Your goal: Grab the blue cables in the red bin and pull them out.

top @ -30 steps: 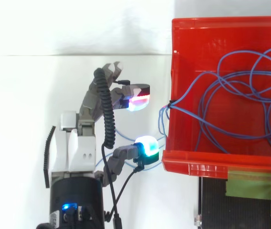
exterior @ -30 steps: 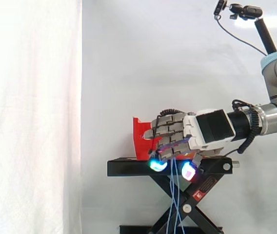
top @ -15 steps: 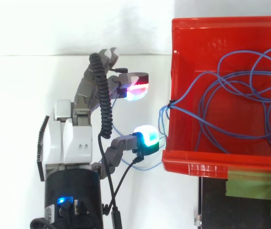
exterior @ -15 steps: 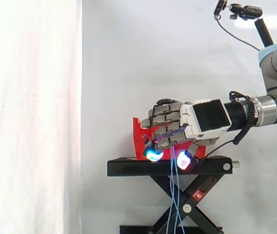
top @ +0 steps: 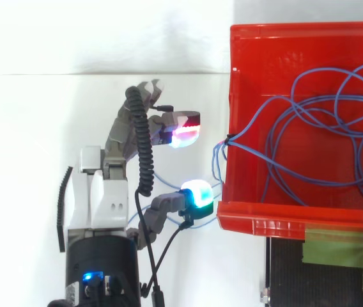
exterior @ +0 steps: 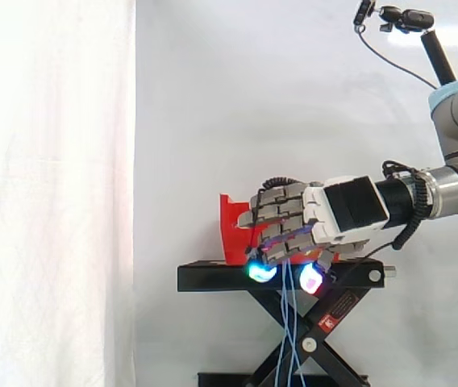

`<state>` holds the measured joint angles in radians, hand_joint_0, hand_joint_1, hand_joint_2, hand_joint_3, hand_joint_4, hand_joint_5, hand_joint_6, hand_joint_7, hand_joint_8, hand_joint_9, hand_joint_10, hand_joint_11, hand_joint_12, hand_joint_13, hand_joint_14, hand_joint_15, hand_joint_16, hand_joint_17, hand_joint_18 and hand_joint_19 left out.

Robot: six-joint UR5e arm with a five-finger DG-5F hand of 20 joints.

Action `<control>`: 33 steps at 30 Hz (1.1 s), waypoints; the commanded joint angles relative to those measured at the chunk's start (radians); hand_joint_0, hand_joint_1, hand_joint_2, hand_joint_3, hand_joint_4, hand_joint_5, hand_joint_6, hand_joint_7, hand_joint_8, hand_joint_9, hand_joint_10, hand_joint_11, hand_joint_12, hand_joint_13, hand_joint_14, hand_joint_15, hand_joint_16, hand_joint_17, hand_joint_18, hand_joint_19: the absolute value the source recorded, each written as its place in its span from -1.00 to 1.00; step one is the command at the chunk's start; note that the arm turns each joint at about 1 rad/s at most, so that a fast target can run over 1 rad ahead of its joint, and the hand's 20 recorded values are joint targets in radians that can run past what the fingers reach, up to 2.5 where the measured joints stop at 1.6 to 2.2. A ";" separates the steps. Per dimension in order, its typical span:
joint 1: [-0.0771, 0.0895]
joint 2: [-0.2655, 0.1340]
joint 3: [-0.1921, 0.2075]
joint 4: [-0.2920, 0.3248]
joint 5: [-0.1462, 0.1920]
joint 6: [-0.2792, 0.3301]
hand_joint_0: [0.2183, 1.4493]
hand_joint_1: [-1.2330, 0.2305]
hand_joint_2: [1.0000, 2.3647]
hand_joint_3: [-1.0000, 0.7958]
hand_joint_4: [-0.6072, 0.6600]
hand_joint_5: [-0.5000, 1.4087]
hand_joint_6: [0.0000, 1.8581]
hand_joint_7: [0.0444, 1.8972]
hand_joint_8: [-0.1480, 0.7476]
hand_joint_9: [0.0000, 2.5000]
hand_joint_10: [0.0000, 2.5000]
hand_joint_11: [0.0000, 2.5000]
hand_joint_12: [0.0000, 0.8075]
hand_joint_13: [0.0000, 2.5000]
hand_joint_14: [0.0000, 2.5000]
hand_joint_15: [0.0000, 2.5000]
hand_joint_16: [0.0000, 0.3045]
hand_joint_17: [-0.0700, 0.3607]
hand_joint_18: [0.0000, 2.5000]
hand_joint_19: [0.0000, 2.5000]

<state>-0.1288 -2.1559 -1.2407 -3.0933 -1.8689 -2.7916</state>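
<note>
Checking grasp: found robot hand (exterior: 293, 219) clenched round a few strands of blue cables (top: 220, 160) just outside red bin (top: 264, 217). Saw most loops lying inside bin, strands crossing its wall, ends hanging down past black stand (exterior: 213, 278). Judged cables light, limp, slippery, prone to tangling; best taken at bunched strands near wall. Flagged bin wall as likely snag point, stand edge close beneath robot hand.

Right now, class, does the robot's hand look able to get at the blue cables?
Probably yes. The hand sits just outside the red bin, and some blue cables spill over the bin's wall and hang down right by it. Nothing stands between them; the coils deeper inside lie beyond that wall.
</note>
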 commanded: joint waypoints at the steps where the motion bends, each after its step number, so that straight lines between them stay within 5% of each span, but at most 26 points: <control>1: 0.000 0.001 -0.014 0.024 -0.001 0.013 -0.13 -0.73 -1.00 -1.00 -0.17 0.22 -0.64 -0.29 -0.16 -0.41 -0.98 -0.50 -0.16 -0.65 -0.99 -0.84 -0.69 -0.18 -0.72 -0.76; 10: 0.000 -0.001 -0.014 0.084 -0.001 0.037 -0.13 -0.74 -1.00 -1.00 -0.18 0.24 -0.62 -0.30 -0.16 -0.40 -0.98 -0.49 -0.17 -0.65 -0.99 -0.84 -0.69 -0.18 -0.72 -0.76; 33: -0.017 -0.001 -0.016 0.084 -0.001 0.037 -0.12 -0.72 -1.00 -1.00 -0.14 0.27 -0.68 -0.28 -0.15 -0.39 -0.98 -0.50 -0.17 -0.64 -0.99 -0.84 -0.69 -0.18 -0.71 -0.76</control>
<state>-0.1423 -2.1564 -1.2556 -3.0003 -1.8699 -2.7542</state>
